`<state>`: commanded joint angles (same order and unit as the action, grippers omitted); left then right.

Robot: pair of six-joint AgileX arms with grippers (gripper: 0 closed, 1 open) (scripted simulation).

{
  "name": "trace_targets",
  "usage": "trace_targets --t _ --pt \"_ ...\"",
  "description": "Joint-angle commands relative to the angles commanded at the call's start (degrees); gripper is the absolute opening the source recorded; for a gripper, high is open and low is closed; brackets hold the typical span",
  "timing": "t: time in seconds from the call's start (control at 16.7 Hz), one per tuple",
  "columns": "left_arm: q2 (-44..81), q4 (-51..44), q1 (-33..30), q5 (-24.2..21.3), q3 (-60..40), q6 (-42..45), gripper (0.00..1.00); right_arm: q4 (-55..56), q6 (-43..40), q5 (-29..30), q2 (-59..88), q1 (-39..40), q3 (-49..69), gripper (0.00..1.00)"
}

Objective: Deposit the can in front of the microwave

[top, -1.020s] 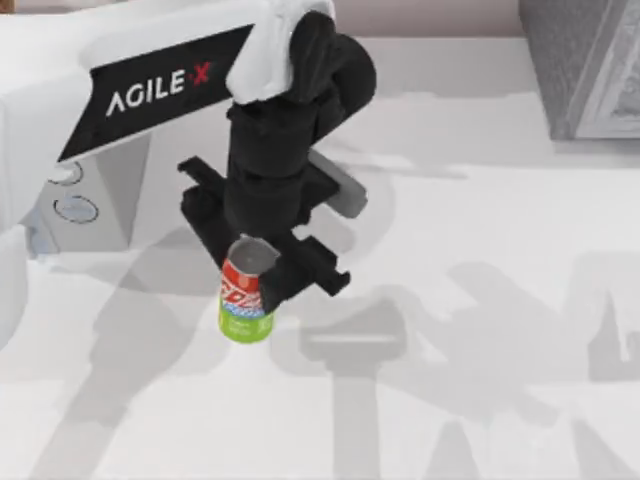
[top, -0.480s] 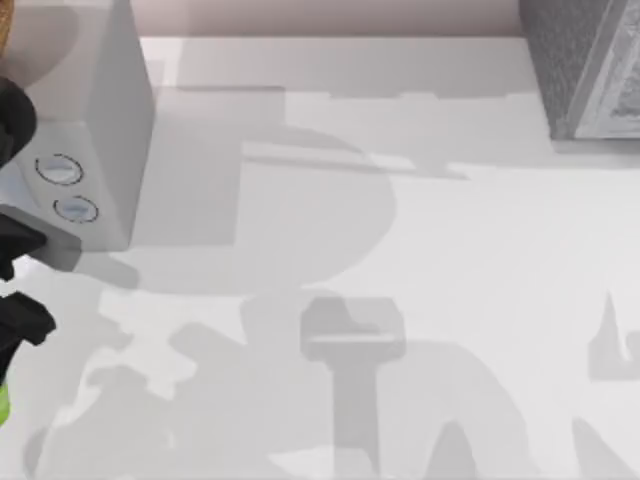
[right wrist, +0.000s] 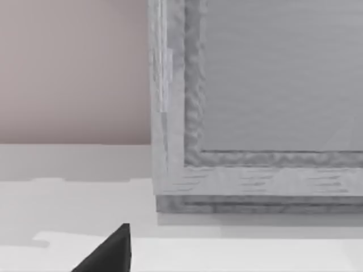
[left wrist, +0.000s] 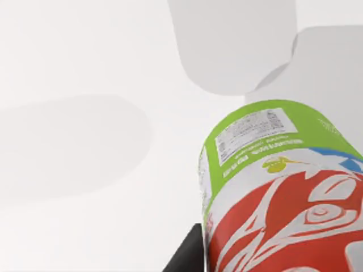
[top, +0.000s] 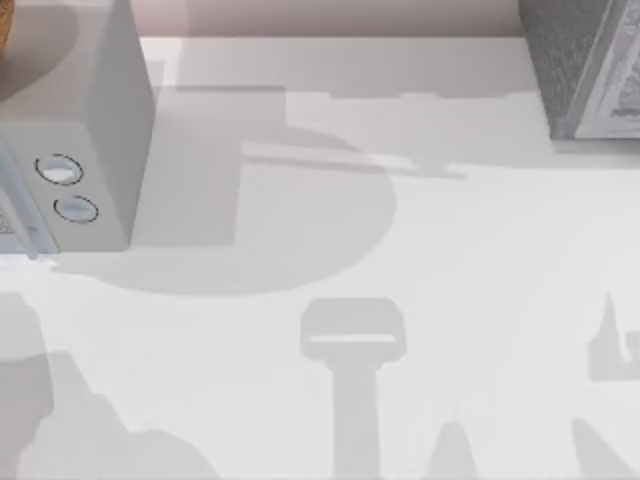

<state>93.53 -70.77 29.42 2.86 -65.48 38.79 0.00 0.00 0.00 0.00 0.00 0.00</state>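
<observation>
One step left: release.
Can (left wrist: 278, 187): pinched by left gripper, above table (top: 450, 250).
Microwave (top: 90, 130): front bare.
Right gripper: empty.

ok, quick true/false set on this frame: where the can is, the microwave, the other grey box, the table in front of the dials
1. The can sits close before the left wrist camera, green end toward the table. True.
2. The microwave is at the top view's right. False: it is at the left; the speckled grey box is at the right.
3. The microwave shows two round dials. True.
4. The can stands on the table in front of the dials. False: in the top view that patch of table holds no can.
</observation>
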Motion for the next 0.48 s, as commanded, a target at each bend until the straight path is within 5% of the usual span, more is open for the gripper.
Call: trace_targets --t 0.24,0.48 --pt "0.80 6.01 9.52 -2.55 -2.44 2.31 0.00 0.00 0.00 0.00 0.00 0.00 0.00 1.00" --pt "1.03 6.97 10.71 -2.99 -2.93 2.56 0.00 0.00 0.00 0.00 0.00 0.00 0.00 1.00"
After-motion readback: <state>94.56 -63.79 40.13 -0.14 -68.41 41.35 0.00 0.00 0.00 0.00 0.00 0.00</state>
